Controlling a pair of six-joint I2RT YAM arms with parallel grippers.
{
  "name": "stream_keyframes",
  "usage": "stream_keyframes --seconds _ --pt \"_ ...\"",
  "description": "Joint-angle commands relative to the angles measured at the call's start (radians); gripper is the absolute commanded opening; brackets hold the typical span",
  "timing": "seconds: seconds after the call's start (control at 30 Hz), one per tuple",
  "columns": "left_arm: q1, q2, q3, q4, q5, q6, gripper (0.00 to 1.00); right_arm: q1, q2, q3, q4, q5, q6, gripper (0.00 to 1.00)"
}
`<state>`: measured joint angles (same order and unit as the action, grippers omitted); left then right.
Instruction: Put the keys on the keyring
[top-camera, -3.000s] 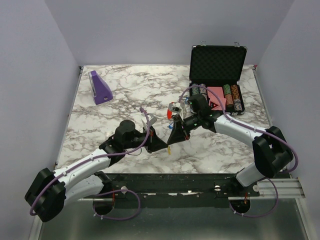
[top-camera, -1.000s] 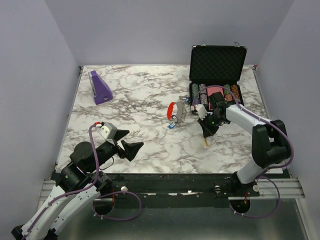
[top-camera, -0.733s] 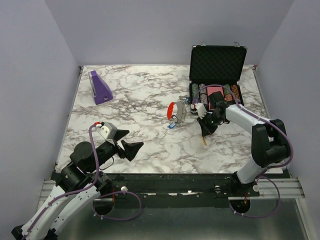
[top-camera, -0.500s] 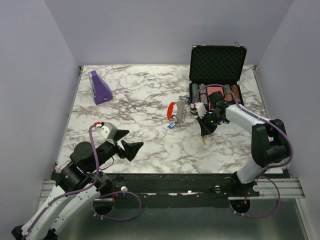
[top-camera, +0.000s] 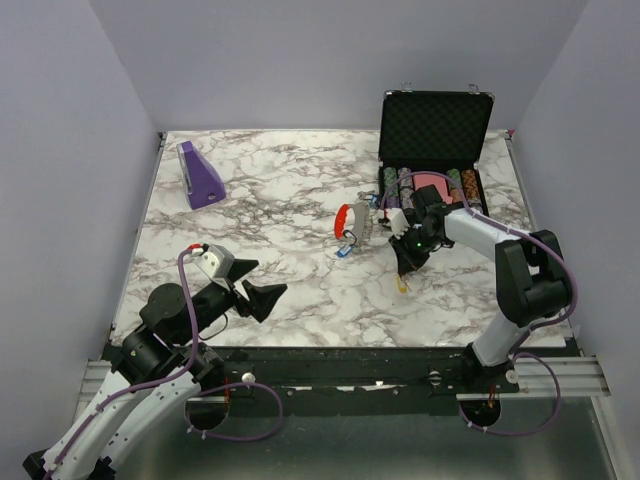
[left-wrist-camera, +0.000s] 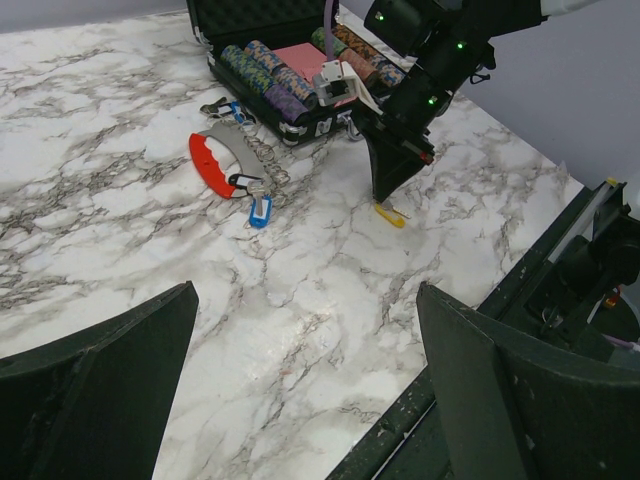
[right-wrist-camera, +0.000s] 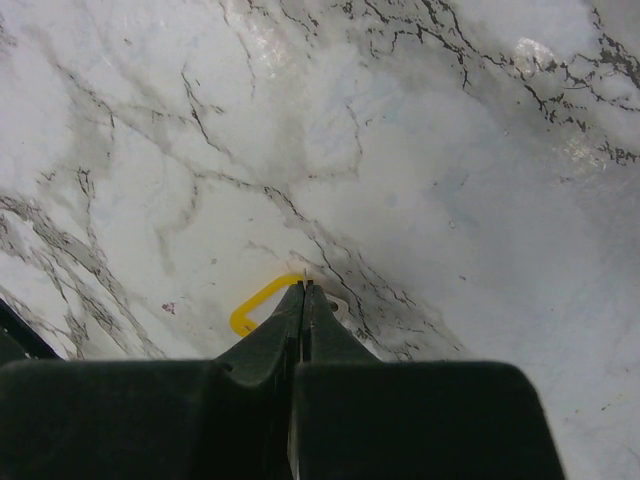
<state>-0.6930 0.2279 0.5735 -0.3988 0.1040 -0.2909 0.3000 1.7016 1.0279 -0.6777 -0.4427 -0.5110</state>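
On the marble table (top-camera: 270, 200), the right gripper (top-camera: 402, 270) points down with its fingers pressed together, its tip right at a small yellow key (top-camera: 403, 286); whether it pinches the key cannot be told. Just to the left lies the keyring (top-camera: 352, 222) with its red crescent (top-camera: 341, 217), a blue key (top-camera: 343, 251) at its near end. Behind the right arm stands an open black case (top-camera: 435, 125) of poker chips (top-camera: 466, 184). The left gripper (top-camera: 265, 278) hangs spread wide near the front left edge. A purple wedge (top-camera: 200, 175) sits far left.
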Motion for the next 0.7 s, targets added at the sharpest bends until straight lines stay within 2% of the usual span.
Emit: stream_keyframes --seconds 0.0,0.57,0.67 --pt "0.007 -0.006 0.002 -0.009 -0.020 0.012 0.99 0.008 0.013 0.006 0.018 -0.028 0.016 0.07" --pt "0.007 -0.010 0.002 -0.008 -0.021 0.012 0.99 0.008 0.006 0.014 0.006 -0.034 0.012 0.18" --pt "0.007 -0.010 0.002 -0.008 -0.023 0.012 0.99 0.008 -0.011 0.024 -0.005 -0.037 0.009 0.24"
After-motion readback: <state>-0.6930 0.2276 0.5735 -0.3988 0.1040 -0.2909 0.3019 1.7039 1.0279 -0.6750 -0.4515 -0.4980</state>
